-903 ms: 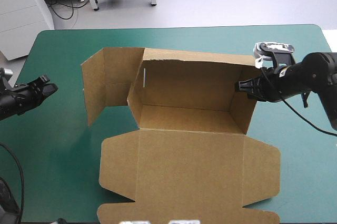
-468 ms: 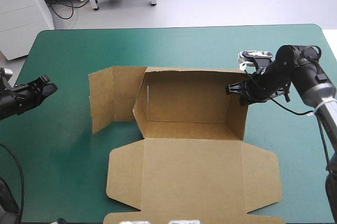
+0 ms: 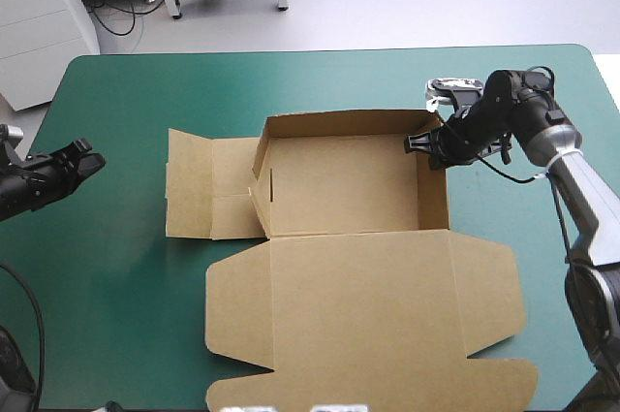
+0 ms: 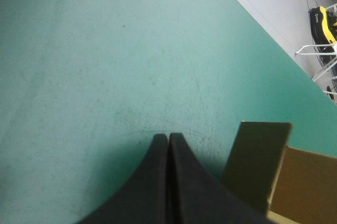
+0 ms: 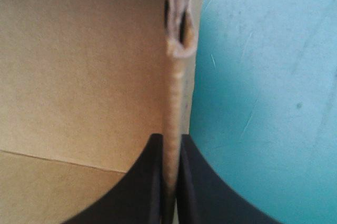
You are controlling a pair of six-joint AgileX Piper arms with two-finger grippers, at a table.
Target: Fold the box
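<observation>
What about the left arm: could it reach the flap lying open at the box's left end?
Probably yes: only bare teal-green cover lies between the shut left end effector and that flap, with nothing standing in the way.

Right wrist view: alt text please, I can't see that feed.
The right claw is shut on the edge of a raised wall of the brown box. The box's inside lies on one side of the wall, the teal-green cover on the other.
</observation>
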